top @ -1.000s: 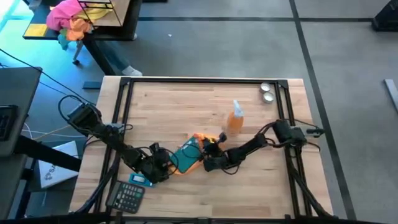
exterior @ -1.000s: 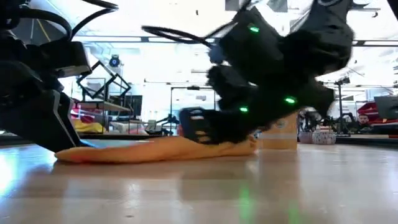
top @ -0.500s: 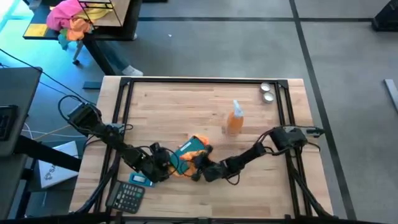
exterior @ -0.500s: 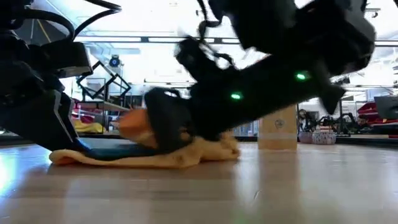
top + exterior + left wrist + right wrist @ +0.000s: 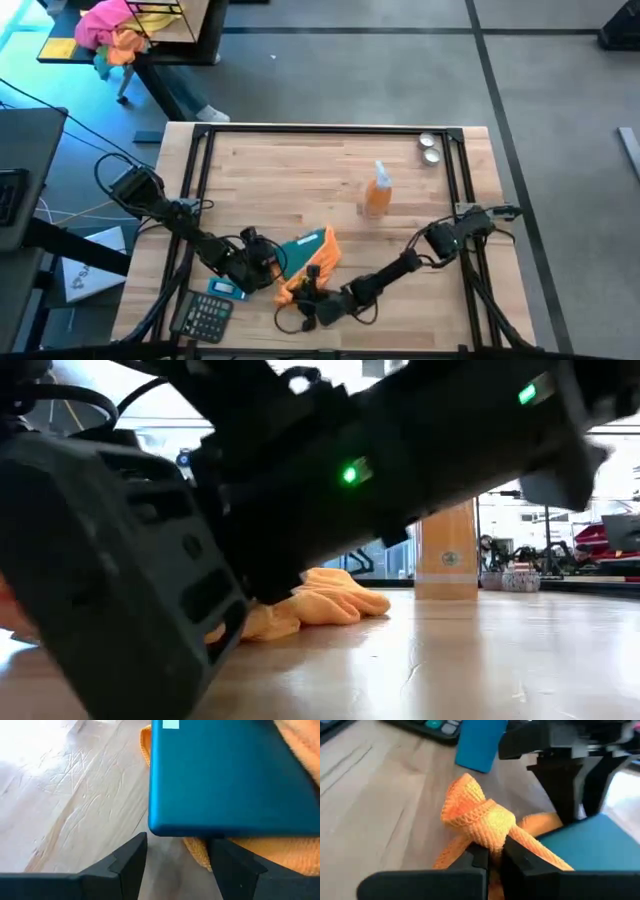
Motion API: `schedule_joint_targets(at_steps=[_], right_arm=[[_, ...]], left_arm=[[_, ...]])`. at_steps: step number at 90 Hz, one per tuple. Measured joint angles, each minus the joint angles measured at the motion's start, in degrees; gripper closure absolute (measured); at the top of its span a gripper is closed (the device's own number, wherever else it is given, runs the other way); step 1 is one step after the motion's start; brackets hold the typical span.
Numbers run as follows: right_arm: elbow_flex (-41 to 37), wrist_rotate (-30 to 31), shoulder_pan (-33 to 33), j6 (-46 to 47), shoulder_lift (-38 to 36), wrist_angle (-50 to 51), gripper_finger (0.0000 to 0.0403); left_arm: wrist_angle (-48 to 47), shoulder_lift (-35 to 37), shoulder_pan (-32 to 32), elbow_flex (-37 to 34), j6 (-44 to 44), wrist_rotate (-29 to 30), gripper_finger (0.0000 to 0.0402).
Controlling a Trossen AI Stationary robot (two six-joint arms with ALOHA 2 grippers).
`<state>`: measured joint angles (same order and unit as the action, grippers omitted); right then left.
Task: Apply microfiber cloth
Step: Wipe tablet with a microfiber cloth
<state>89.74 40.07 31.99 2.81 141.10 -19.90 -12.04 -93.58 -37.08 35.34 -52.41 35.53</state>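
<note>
- Microfiber cloth (image 5: 303, 273): lies on the table (image 5: 300, 170) near its front edge, partly under and beside a teal flat phone-like slab (image 5: 300, 250), one bunched corner lifted, seemingly so it can be drawn over the slab.
- Left gripper (image 5: 262, 265): fingers (image 5: 132, 860) spread, sitting at the slab's edge, apparently steadying it.
- Right gripper (image 5: 308, 300): fingers (image 5: 480, 856) pinching the cloth's bunched fold.
- Orange spray bottle (image 5: 378, 192): upright, well apart, out of the working path.

In the low view, much of the orange cloth (image 5: 320, 600) is hidden behind the right arm (image 5: 400, 450). In the left wrist view, the teal phone (image 5: 230, 775) is cut off by the frame, and part of the cloth is covered by it.
</note>
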Motion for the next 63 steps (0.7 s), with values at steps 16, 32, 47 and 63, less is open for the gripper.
schedule_joint_targets(at_steps=[16,32,47,63], right_arm=[[6.7,5.2,3.1,15.3,-1.0,25.1,0.037],[14.9,3.5,4.5,36.6,-3.6,59.7,0.0291],[20.6,0.7,4.6,49.1,-4.7,91.6,0.0217],[18.2,-3.3,5.3,46.8,-6.8,108.0,0.016]], left_arm=[[-0.9,0.6,-1.4,0.0,-0.2,-1.7,0.0218],[-3.5,4.8,-2.8,-0.2,0.1,-4.6,0.0218],[-5.7,9.5,-5.1,-0.2,-1.2,-4.5,0.0218],[-5.8,14.0,-7.5,-0.1,-1.2,-1.6,0.0218]])
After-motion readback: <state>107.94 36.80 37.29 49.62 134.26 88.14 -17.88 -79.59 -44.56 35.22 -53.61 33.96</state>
